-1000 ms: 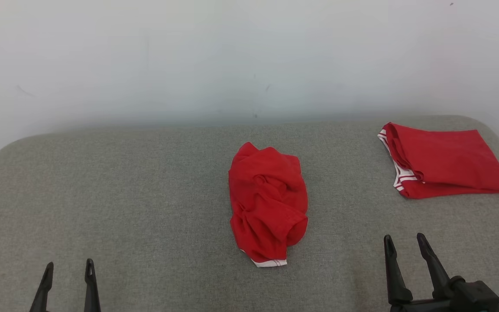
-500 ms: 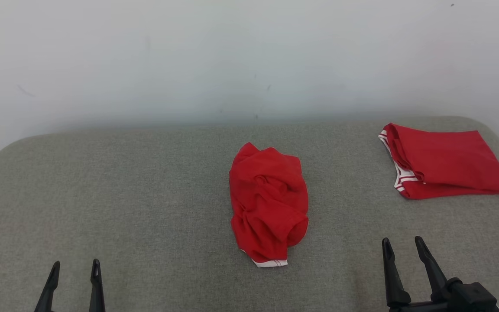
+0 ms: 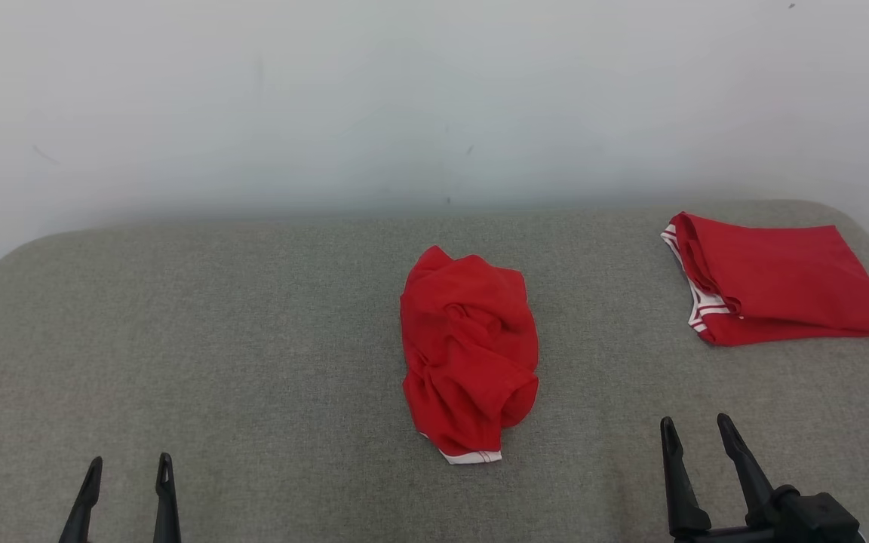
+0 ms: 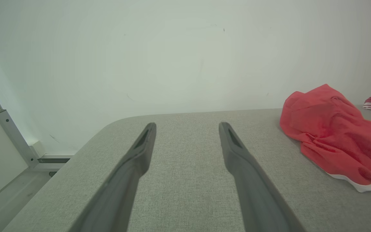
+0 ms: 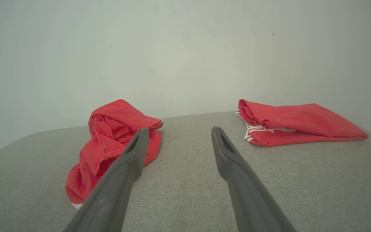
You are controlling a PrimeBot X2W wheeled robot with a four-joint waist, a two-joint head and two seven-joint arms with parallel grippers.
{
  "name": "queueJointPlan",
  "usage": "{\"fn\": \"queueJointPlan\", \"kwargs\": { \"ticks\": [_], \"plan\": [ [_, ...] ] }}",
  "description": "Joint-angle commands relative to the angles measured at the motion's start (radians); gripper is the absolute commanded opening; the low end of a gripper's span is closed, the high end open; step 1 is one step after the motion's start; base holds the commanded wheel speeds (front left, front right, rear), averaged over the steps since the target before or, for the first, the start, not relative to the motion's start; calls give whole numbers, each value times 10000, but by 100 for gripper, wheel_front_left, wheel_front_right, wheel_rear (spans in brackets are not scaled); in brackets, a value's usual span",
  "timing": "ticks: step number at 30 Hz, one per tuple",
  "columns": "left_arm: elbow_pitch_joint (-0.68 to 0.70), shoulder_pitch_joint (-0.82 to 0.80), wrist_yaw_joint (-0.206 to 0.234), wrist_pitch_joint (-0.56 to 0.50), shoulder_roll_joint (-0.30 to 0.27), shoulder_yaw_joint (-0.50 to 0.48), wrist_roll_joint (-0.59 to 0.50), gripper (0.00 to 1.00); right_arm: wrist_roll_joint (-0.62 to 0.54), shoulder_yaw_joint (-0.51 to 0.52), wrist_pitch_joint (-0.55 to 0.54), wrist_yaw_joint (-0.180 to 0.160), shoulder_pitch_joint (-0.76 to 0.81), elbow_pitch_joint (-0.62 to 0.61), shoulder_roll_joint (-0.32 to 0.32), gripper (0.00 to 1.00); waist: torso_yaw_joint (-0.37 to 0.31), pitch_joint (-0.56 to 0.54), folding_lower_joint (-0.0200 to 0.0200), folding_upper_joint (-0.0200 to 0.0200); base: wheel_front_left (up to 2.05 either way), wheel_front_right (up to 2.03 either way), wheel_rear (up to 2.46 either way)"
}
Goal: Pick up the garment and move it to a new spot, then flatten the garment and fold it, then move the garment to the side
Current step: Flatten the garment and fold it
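A grey, coarse-woven surface (image 3: 253,339) with rounded far corners spans the scene. At its far right lies a folded red garment (image 3: 778,279), flat with white striped trim; at the centre the crumpled red garment (image 3: 468,354) sits in a creased oval heap. Near left and near right, the left gripper (image 3: 130,460) and right gripper (image 3: 694,419) hover released, slim dark fingers spread.

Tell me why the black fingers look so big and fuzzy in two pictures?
Left wrist view: the left gripper sits near its wide-angle camera, so it looks huge and soft-edged. Right wrist view: same for the right gripper. Head view: even light, crumpled garment sharp.
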State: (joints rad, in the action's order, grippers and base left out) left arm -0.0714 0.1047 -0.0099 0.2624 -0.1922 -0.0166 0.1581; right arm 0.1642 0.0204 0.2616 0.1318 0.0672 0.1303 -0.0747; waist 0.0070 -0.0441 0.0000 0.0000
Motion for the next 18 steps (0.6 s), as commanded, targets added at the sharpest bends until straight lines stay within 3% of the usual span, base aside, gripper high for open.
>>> {"fn": "queueJointPlan", "kwargs": {
  "ticks": [1, 18],
  "plan": [
    [-23, 67, -43, 33, 43, -49, -105, 100, -82, -20, 45, -26, 68, 20, 19, 100, -5, 3, 0, 0, 0, 0, 0],
    [-128, -24, -252, 33, 272, -290, -348, 100, -99, -29, 45, -27, 107, 85, -37, 100, 55, -26, 0, 0, 0, 0, 0]
  ]
}}
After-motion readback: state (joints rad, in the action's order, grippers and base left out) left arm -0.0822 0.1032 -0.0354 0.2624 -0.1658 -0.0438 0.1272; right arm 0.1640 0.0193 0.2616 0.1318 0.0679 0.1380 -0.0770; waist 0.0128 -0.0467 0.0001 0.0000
